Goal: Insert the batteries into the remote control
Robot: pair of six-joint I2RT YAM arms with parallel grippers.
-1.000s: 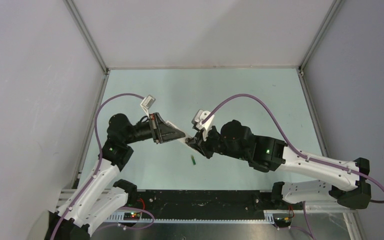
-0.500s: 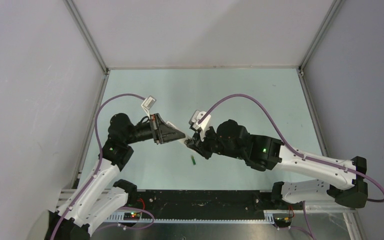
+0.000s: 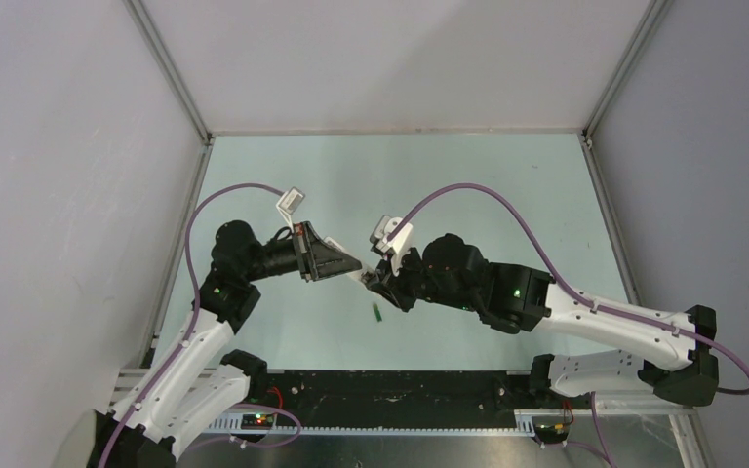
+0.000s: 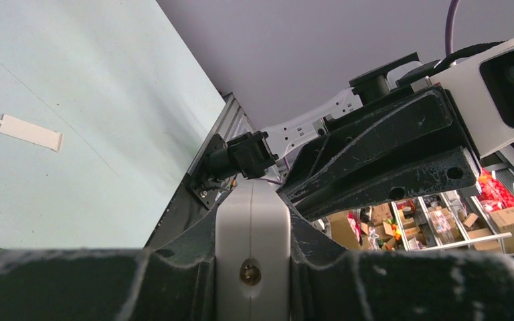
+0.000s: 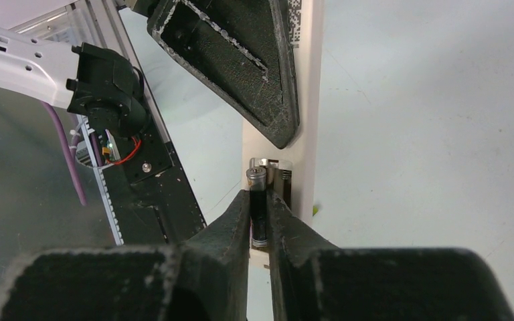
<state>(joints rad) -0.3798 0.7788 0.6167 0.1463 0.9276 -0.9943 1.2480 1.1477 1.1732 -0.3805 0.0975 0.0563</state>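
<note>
Two grippers meet at the remote control (image 3: 361,274), which is held off the table (image 3: 468,185). On the remote's left, the left gripper (image 3: 349,264) is clamped on the middle of the white bar. On its right, the right gripper (image 5: 259,197) pinches the blackish battery (image 5: 259,224) at the remote's recessed bay, the battery's metal tip just past the fingertips. The green battery (image 3: 377,312) lies on the table just beside the remote, toward the arm bases. A flat white strip (image 4: 30,132) lies on the table, apart from the remote.
</note>
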